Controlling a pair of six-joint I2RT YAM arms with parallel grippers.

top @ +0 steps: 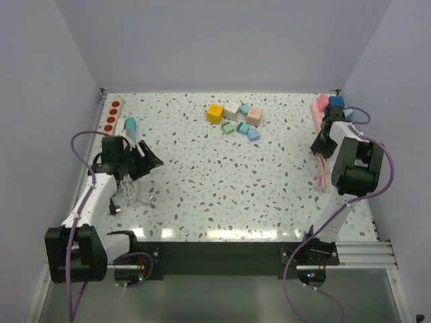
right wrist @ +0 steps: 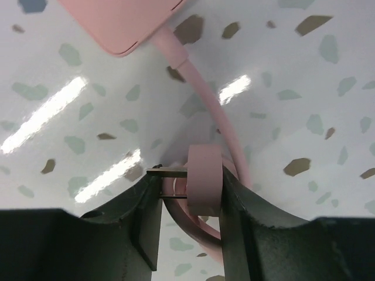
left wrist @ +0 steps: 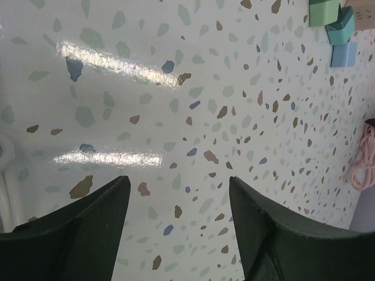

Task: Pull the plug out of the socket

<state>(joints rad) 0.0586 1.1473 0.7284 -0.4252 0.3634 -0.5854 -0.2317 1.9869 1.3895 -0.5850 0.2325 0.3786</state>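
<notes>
Right wrist view: the right gripper [right wrist: 190, 188] clamped the pink plug [right wrist: 204, 175], probably light and rigid, across its flat faces, prongs bare, near the pink power strip [right wrist: 126, 23]; the left gripper [left wrist: 179, 216] stood open.

I see my left arm [top: 94, 192] as a white link between black joints, with a purple cable [top: 76, 145] looping out at nine o'clock. My right arm [top: 357, 165] is also white between black joints, similarly cabled. Both carry dark wedge-shaped fingers [left wrist: 82, 234].
</notes>
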